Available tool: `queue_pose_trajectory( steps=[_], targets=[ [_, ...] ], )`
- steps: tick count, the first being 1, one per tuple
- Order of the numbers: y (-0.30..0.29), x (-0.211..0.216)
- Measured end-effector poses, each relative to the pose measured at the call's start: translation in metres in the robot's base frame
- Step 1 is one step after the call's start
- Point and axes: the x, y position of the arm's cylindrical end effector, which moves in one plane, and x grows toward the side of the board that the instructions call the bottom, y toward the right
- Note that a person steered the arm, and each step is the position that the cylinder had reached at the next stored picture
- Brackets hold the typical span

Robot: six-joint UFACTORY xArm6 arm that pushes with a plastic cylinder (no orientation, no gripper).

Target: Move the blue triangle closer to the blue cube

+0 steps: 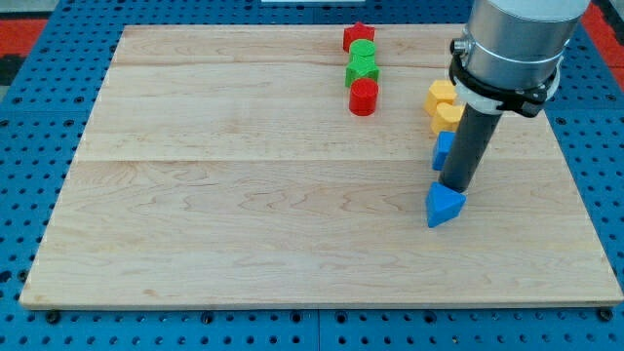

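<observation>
Blue triangle [445,205] on wooden board [244,214] (blue pegboard [29,117] around).

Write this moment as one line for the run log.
my tip: at blue triangle top edge | blue cube: just above, behind rod | gap: small

You are seeing the arm [517,44] being cut off by the view's top edge. The rod is covering most of the blue cube [442,151], leaving only its left part showing. My tip [455,187] is sitting at the blue triangle [445,205]; contact cannot be told. The yellow blocks [443,105] are partly hiding behind the rod, and their shapes are staying unclear.
</observation>
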Motion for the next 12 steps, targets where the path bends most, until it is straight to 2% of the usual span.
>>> queue_pose_trajectory(
  steps=[2,5,8,9,10,12],
  targets=[
    [0.008,-0.014],
    [0.005,-0.004],
    [-0.014,0.101],
    [-0.055,0.128],
    [-0.079,0.126],
    [-0.05,0.09]
  ],
)
